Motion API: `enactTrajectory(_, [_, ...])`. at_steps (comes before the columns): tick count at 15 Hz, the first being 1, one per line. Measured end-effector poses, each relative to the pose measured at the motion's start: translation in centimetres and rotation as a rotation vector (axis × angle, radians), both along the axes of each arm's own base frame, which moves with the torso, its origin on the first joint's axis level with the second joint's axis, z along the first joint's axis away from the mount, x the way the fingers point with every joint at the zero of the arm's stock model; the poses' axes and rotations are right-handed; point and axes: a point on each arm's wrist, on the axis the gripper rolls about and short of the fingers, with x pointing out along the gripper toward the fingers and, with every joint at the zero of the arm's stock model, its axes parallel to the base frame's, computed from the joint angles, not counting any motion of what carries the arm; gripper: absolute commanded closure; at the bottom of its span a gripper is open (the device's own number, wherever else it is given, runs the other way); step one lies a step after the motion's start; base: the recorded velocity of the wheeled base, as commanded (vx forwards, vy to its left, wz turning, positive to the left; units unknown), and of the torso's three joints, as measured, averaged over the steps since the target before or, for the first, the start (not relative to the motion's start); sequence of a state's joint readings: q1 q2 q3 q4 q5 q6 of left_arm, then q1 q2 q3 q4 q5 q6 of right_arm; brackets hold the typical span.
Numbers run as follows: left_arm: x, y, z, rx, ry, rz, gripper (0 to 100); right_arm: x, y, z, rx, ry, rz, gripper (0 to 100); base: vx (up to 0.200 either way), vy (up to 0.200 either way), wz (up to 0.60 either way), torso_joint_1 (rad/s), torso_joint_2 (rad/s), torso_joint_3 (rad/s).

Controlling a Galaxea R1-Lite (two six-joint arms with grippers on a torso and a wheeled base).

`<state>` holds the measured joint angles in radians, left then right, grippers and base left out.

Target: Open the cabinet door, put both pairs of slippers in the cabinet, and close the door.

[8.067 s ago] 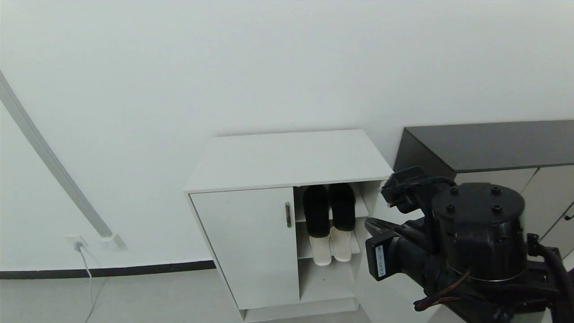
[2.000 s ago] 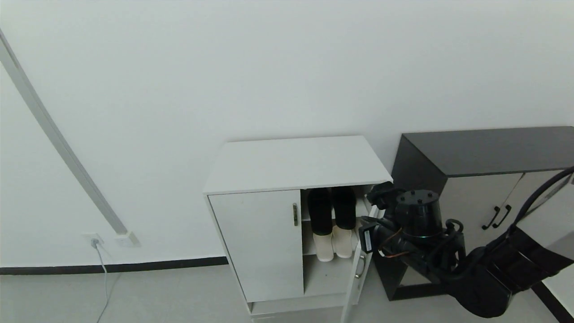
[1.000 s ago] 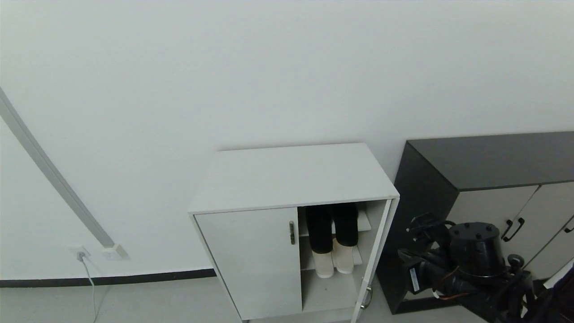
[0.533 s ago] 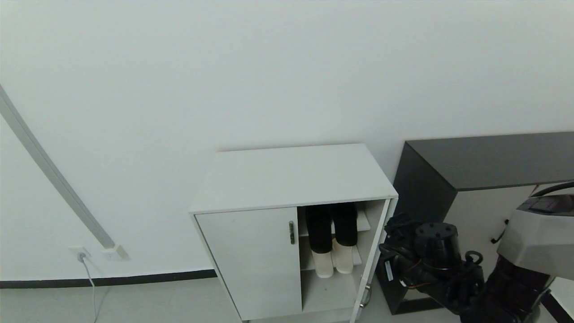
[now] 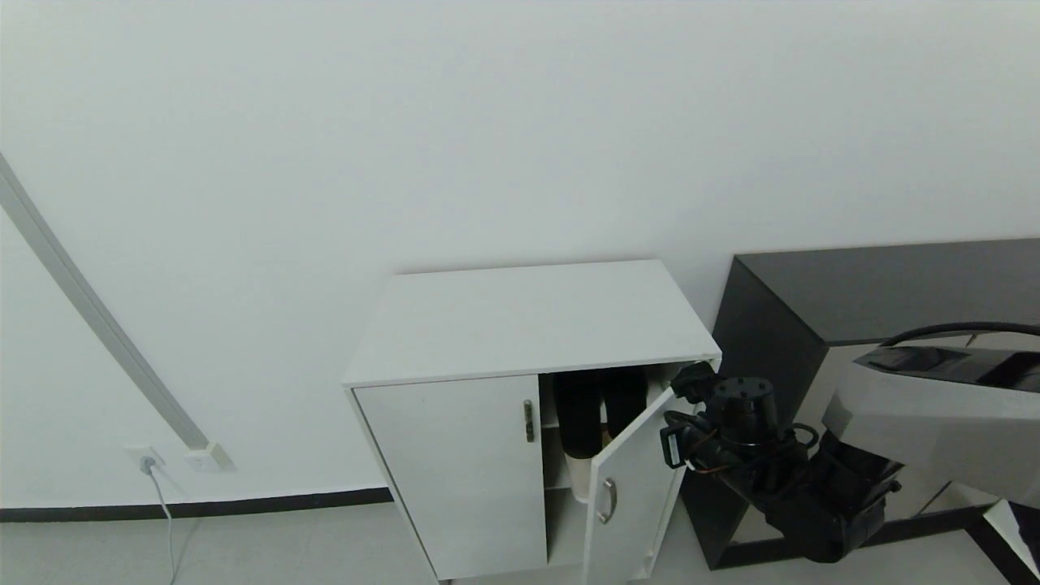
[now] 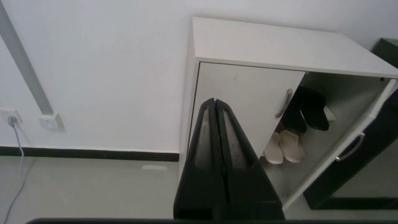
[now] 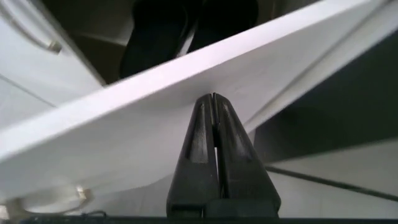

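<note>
While the head view looks down, the cabinet (image 5: 528,321) has its right door (image 5: 638,463) half swung, right gripper (image 5: 689,380) by its top edge.
Left wrist: left gripper (image 6: 215,102) pressed together, off the cabinet; black slippers (image 6: 314,109) above white slippers (image 6: 283,146) inside.
Right wrist: fingers together, tips against the door.

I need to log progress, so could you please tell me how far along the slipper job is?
Done: black slippers and cream slippers sit on shelves inside the white two-door cabinet. In hand: its right door stands half open, with the shut right hand against its outer face. Left: swinging that door fully closed.
</note>
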<state>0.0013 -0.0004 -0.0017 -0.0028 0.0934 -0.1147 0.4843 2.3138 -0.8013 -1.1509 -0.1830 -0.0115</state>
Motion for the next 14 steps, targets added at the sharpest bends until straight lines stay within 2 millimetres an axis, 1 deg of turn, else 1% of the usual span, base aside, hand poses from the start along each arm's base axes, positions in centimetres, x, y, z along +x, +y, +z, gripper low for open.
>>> enactTrajectory(5, [0.0, 0.0, 0.0, 0.000, 0.000, 0.000, 100, 2.6, 1.0, -0.5, 0.014, -0.013, 0.007, 100, 0.000, 0.000, 0.00, 0.000, 0.00, 0.000])
enactTrajectory(8, [0.0, 0.0, 0.0, 0.000, 0.000, 0.000, 100, 3.5, 1.4, -0.6, 0.012, -0.010, 0.006, 100, 0.000, 0.000, 0.00, 0.000, 0.00, 0.000])
enactTrajectory(14, [0.0, 0.0, 0.0, 0.000, 0.000, 0.000, 100, 4.4, 1.5, -0.5, 0.018, -0.022, -0.002, 100, 0.000, 0.000, 0.00, 0.000, 0.00, 0.000])
